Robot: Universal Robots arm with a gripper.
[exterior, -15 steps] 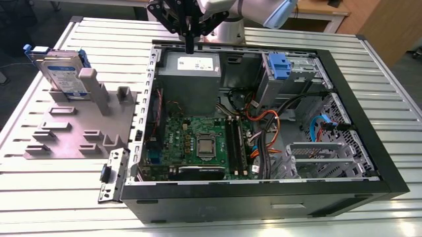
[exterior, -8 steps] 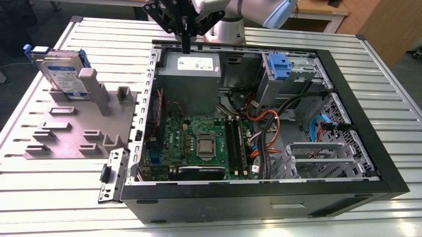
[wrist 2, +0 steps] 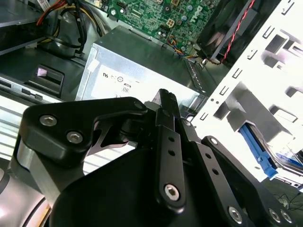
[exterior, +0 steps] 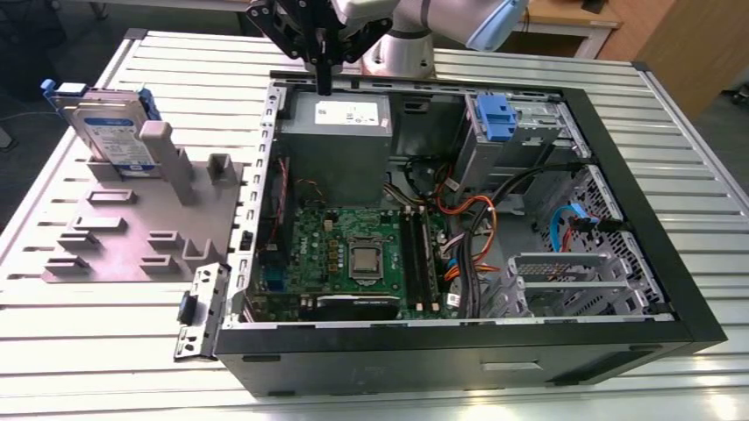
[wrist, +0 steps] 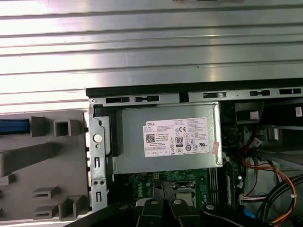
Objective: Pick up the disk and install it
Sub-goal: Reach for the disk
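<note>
Your black two-finger gripper [exterior: 324,85] has its fingers [wrist 2: 166,123] pressed together with nothing between them. It hangs over the back edge of the open black computer case [exterior: 468,346], tips pointing down just above the grey metal box with a white sticker [exterior: 339,132] in the case's corner; you can't tell whether they touch it. The flat silver metal disk [exterior: 109,132], with white-and-blue label and blue plastic frame, is outside the case and well apart from the gripper. It stands upright on edge in the grey plastic slotted tray [exterior: 129,246] beside the case, at the exterior view's left. Tray and case both sit on the ribbed silver metal table [exterior: 105,351]. Inside the case you see a green motherboard [exterior: 351,254] next to the grey box, and a blue plastic bracket [exterior: 496,118] near the case's back edge.
</note>
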